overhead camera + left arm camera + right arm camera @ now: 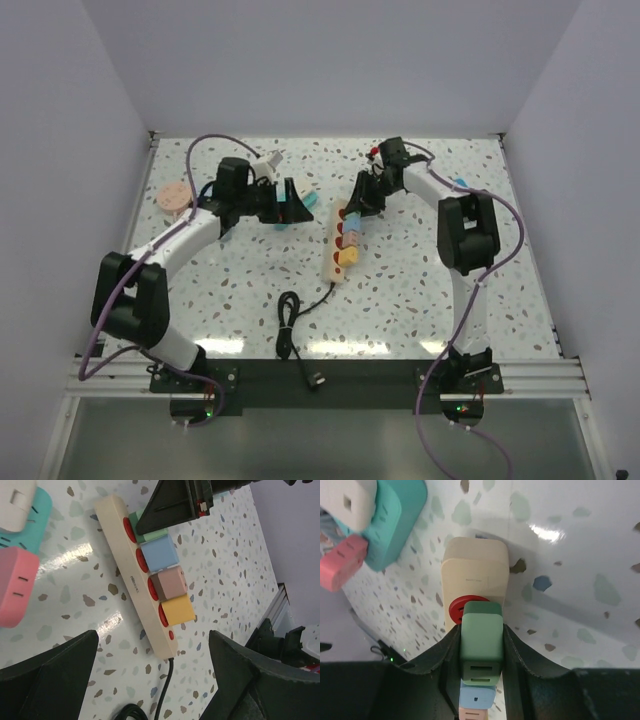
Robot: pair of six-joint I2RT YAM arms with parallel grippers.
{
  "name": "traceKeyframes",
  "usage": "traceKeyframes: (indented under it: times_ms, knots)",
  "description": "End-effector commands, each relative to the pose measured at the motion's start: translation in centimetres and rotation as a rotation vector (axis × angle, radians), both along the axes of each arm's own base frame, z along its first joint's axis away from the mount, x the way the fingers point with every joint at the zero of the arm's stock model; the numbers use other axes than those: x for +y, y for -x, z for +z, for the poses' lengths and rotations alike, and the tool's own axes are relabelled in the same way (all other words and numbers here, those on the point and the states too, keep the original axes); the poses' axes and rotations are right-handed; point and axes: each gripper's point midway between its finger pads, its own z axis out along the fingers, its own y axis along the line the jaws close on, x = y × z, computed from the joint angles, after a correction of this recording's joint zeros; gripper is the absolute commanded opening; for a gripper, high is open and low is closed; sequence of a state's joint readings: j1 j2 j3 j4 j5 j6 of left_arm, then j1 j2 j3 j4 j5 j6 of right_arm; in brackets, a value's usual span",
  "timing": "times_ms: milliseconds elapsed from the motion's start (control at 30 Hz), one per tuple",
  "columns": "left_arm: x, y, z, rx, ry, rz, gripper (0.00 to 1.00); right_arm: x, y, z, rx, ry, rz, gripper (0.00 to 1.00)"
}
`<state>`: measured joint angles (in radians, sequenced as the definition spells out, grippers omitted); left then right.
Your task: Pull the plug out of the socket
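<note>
The pale wooden socket strip (335,262) lies mid-table, its black cable at the near end. It holds a row of plugs: green (481,640) at the far end, then blue (159,553), pink (171,582) and yellow (177,610). My right gripper (358,203) is shut on the green plug, one finger (440,655) on each side, and the plug's base is against a red socket face (457,609). My left gripper (290,205) is open and empty, hovering left of the strip (125,565), with fingers (60,665) spread wide.
Loose teal (32,522), pink (15,585) and white (15,500) blocks lie left of the strip's far end. The black cable (290,320) coils toward the near edge. A pink disc (174,197) sits at the far left. White walls enclose the table.
</note>
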<state>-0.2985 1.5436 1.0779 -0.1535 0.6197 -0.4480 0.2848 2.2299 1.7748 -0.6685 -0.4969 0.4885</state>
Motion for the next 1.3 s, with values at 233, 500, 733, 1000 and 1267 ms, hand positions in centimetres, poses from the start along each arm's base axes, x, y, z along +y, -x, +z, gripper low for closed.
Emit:
traceKeyframes:
  times_ms: [233, 500, 733, 1000, 1267]
  knots:
    - [-5.1, 0.3, -6.1, 0.037, -0.151, -0.076, 0.95, 1.6, 5.1, 0.4, -0.082, -0.159, 0.23, 0.0]
    - [-6.3, 0.0, -11.3, 0.098, -0.222, -0.048, 0.93, 2.1, 5.0, 1.3, -0.097, -0.199, 0.229, 0.0]
    - [-7.4, -0.3, -12.7, 0.116, -0.148, -0.024, 0.94, 1.8, 5.6, 1.2, -0.097, -0.146, 0.218, 0.0]
    - [-9.4, 1.8, -14.4, 0.179, -0.097, -0.081, 0.65, 2.7, 6.2, 1.9, -0.086, -0.181, 0.195, 0.0]
    - [-10.1, 1.9, -14.8, 0.207, -0.079, -0.06, 0.12, 3.3, 5.8, 2.4, -0.075, -0.21, 0.172, 0.0]
